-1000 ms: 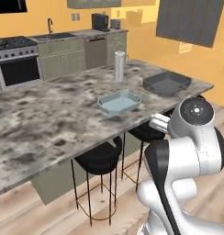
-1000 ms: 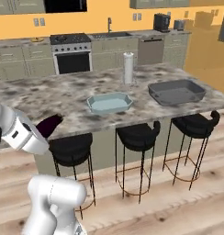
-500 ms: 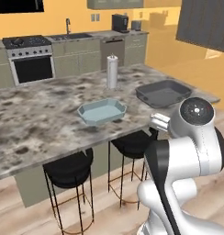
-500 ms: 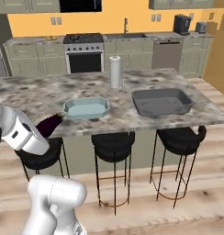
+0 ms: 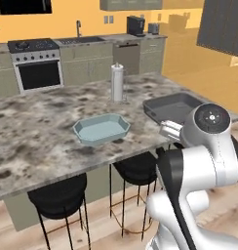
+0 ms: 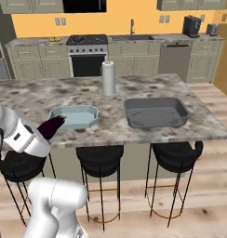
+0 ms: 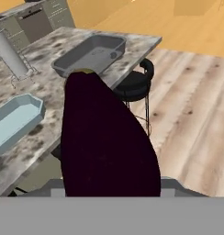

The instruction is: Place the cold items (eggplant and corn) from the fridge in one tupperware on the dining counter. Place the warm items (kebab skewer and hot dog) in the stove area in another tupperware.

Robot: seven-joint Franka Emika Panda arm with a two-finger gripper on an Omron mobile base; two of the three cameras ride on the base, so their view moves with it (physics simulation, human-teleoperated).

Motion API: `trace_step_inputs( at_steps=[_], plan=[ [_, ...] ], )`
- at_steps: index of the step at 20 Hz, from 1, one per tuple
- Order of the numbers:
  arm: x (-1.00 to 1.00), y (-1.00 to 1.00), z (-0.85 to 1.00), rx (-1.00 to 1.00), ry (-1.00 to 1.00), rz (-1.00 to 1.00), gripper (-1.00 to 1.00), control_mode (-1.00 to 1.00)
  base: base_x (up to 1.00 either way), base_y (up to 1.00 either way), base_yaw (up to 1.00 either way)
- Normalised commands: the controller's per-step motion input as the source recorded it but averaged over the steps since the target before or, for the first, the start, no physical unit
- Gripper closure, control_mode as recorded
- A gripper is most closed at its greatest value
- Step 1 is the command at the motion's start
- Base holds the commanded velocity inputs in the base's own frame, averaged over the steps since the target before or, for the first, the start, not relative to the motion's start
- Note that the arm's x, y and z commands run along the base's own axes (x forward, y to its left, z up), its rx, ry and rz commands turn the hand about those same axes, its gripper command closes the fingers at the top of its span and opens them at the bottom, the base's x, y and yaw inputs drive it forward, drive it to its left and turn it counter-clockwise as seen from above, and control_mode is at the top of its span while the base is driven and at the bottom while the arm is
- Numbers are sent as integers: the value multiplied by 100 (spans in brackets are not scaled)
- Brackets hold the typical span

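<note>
Broadly, the biggest thing is the worktop (image 6: 203, 125), a long slab of mottled grey-and-brown stone with a straight front edge, running across both base views. Under its edge stand three round black stools (image 6: 101, 160) on thin wire legs; the one at nine o'clock in the right base view is partly hidden by the white arm. On the stone, toward three o'clock in the right base view, sits the grey tub (image 6: 155, 112), a dark rectangular container with rounded corners and a matte look. Well apart from it, toward nine o'clock, lies the blue tub (image 6: 73, 116), pale, shallow and eight-sided with clipped corners; both look bare inside. Beyond them at twelve o'clock stands a paper towel roll (image 6: 108, 78), an upright white cylinder on a slim holder.

Smaller again is the eggplant (image 7: 104, 137), a smooth, glossy, dark purple bulb with a yellowish-green tip. It is off the worktop, carried in the claw (image 6: 46, 132) at the arm's end, in front of the stone edge near the blue tub. The claw is clenched around the eggplant; its fingertips show on either side of the fruit in the hand view.
</note>
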Motion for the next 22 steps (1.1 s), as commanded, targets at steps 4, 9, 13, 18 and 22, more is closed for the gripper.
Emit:
trace_step_inputs(
  at_steps=[4,9,13,18,22],
  plan=[
    [0,0,0,0,0,0,100,100,41,11,0],
    [0,0,0,0,0,0,100,100,48,7,0],
    [0,0,0,0,0,0,100,100,36,5,0],
    [0,0,0,0,0,0,100,100,39,3,0],
    [59,1,0,7,-5,0,100,-100,11,0,0]
  ],
)
